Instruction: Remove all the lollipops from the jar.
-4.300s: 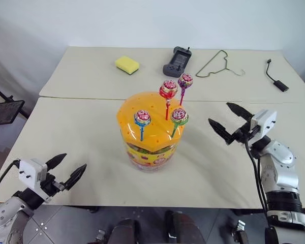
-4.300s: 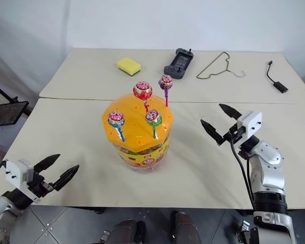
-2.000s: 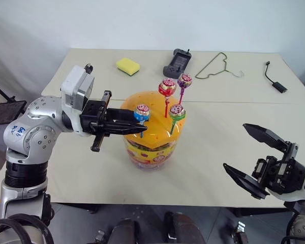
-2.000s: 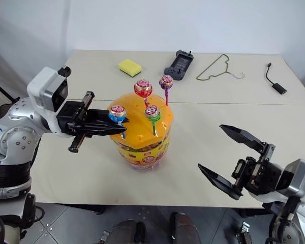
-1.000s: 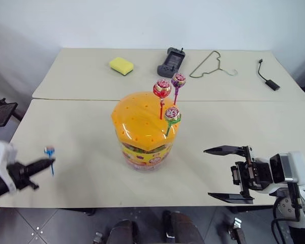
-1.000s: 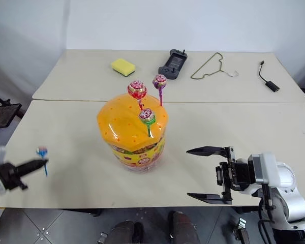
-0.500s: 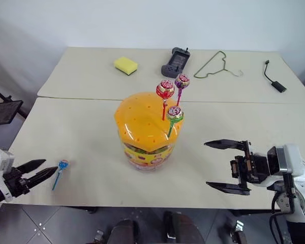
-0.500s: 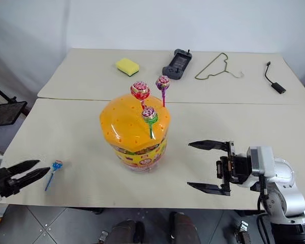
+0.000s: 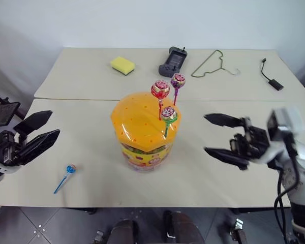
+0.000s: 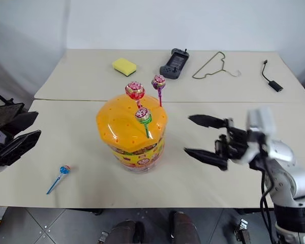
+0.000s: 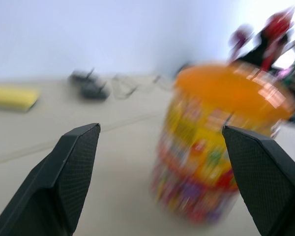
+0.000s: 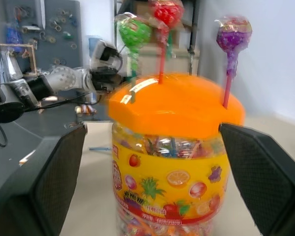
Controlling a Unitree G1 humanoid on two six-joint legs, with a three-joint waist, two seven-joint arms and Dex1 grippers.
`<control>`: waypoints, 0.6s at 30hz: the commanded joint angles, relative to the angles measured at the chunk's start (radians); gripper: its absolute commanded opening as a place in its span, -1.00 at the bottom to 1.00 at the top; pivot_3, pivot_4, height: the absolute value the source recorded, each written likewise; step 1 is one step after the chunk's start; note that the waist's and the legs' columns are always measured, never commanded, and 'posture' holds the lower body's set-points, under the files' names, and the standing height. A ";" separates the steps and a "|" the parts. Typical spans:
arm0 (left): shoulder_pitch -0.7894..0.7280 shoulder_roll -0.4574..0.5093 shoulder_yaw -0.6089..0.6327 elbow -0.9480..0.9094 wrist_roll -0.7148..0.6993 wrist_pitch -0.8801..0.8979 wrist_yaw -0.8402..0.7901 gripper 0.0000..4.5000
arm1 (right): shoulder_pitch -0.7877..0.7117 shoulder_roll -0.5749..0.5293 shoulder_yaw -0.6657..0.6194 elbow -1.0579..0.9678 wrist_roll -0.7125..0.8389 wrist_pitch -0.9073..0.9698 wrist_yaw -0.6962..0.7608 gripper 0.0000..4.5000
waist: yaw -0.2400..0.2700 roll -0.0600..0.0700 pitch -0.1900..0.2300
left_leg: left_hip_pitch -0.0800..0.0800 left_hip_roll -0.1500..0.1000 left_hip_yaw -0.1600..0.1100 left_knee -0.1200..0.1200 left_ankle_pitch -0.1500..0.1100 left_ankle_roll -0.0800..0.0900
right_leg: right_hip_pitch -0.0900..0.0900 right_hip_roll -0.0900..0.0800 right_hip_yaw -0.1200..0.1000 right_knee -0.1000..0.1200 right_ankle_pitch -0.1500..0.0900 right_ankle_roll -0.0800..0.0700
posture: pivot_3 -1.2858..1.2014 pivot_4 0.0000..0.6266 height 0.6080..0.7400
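Blue lollipop (image 9: 69, 169) is down on the bench (image 9: 91, 178), freshly dropped by the left claw (image 9: 33, 133), which lifts away open. Three remain in the jar (image 9: 142, 133); right claw (image 9: 219, 135), wide open, closes in.

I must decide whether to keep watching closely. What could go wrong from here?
1. The right gripper, open, is beside the jar; a sideways reach for the green lollipop could push the jar.
2. The red lollipop and purple lollipop stand close together, so one grasp may catch both.
3. The blue lollipop lies near the table's front edge and might get knocked off.
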State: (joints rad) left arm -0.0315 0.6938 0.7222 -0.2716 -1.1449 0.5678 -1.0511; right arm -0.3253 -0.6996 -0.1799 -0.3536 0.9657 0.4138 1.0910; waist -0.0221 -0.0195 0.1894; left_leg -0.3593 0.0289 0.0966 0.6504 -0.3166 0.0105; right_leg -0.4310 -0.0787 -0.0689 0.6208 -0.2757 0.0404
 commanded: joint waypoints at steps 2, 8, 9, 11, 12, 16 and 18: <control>0.026 0.001 -0.048 -0.085 -0.103 0.070 0.028 0.87 | -0.115 0.012 0.037 -0.107 0.076 0.128 -0.154 1.00 | -0.007 0.000 0.000 | 0.000 0.001 0.000 0.000 0.001 -0.001 | 0.000 0.001 0.000 0.001 0.000 0.000 | 0.03 -0.52 1.00; -0.008 0.001 -0.126 -0.039 -0.006 0.007 -0.045 0.87 | -0.213 0.004 0.101 -0.161 0.061 0.229 -0.229 1.00 | -0.002 0.000 0.000 | 0.001 0.000 0.000 0.002 0.004 0.000 | 0.001 0.002 -0.001 0.002 0.000 0.000 | 0.03 -0.52 1.00; -0.014 0.002 -0.134 -0.024 0.002 0.006 -0.052 0.87 | -0.220 -0.003 0.109 -0.171 0.056 0.233 -0.217 1.00 | -0.001 0.000 0.000 | 0.000 0.000 0.000 0.002 0.004 0.000 | 0.001 0.002 -0.001 0.002 0.000 0.000 | 0.03 -0.52 1.00; -0.020 0.002 -0.145 -0.004 0.009 0.007 -0.058 0.87 | -0.231 -0.006 0.117 -0.179 0.051 0.246 -0.215 1.00 | -0.001 -0.001 0.000 | 0.000 0.000 0.000 0.002 0.004 0.002 | 0.001 0.002 -0.001 0.001 0.000 0.000 | 0.03 -0.52 1.00; -0.022 0.001 -0.150 0.002 0.015 0.004 -0.061 0.87 | -0.236 -0.006 0.119 -0.181 0.054 0.252 -0.213 1.00 | -0.001 -0.001 0.000 | -0.001 0.000 0.000 0.002 0.003 0.002 | 0.001 0.002 -0.001 0.001 0.000 0.000 | 0.03 -0.52 1.00; -0.028 -0.005 -0.164 0.022 0.038 -0.010 -0.073 0.87 | -0.252 0.005 0.151 -0.186 0.005 0.238 -0.205 1.00 | -0.003 -0.001 0.000 | -0.002 0.000 0.000 0.002 0.003 0.003 | 0.000 0.002 -0.001 -0.001 0.000 0.000 | 0.03 -0.52 1.00; -0.032 -0.009 -0.167 0.019 0.038 -0.015 -0.070 0.89 | -0.246 0.001 0.155 -0.186 -0.012 0.230 -0.188 0.82 | -0.004 -0.001 0.000 | -0.003 0.000 -0.001 0.002 0.003 0.003 | 0.000 0.002 -0.002 -0.001 0.000 0.000 | 0.03 -0.52 1.00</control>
State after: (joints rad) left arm -0.0584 0.6845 0.5484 -0.2385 -1.1096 0.5734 -1.1094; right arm -0.5671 -0.6966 -0.0188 -0.5075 0.9622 0.6616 0.8865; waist -0.0265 -0.0205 0.1890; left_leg -0.3619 0.0288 0.0961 0.6521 -0.3142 0.0138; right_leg -0.4308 -0.0770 -0.0706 0.6200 -0.2755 0.0408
